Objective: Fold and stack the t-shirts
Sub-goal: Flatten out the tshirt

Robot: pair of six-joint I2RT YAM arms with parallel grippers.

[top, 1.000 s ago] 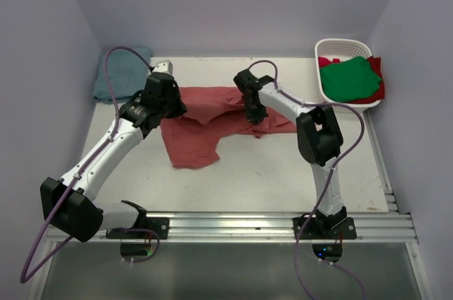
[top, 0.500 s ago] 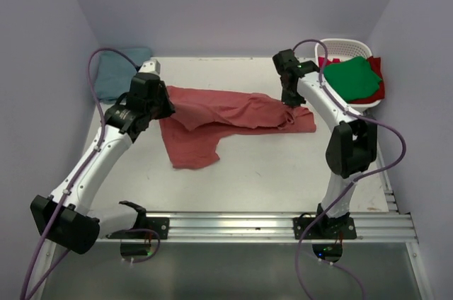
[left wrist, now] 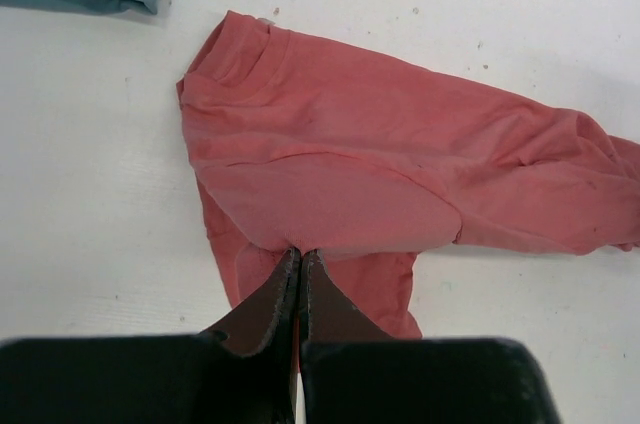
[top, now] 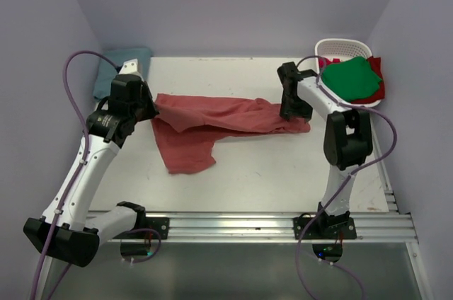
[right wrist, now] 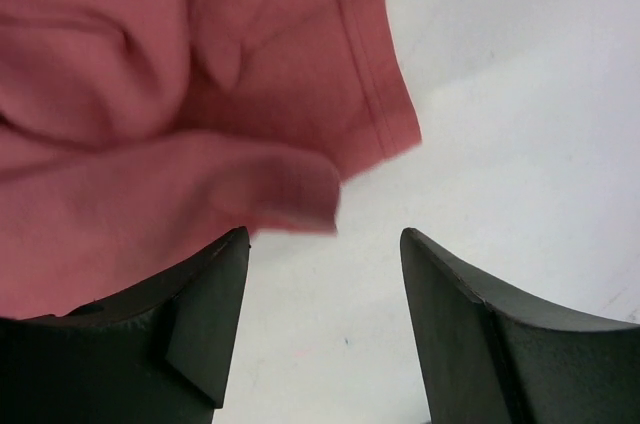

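Observation:
A faded brick-red t-shirt (top: 233, 116) lies stretched in a long band across the table, one flap hanging toward the front at the left (top: 187, 151). My left gripper (top: 147, 110) sits at its left end, and the left wrist view shows it (left wrist: 300, 254) shut on a fold of the red cloth (left wrist: 400, 174). Over the shirt's right end my right gripper (top: 292, 112) stands open. In the right wrist view nothing lies between its fingertips (right wrist: 324, 236), and the blurred cloth (right wrist: 150, 94) sits just beyond them. A folded teal-blue t-shirt (top: 105, 88) rests at the back left.
A white slotted basket (top: 343, 47) at the back right holds a green t-shirt (top: 352, 77) over a brighter red one (top: 377, 66). Purple walls close in on three sides. A metal rail (top: 233, 222) carries the arm bases along the near edge.
My right gripper carried the shirt's end to the right, then opened and let it drop. The left gripper pulled its end leftward, drawing the shirt out long.

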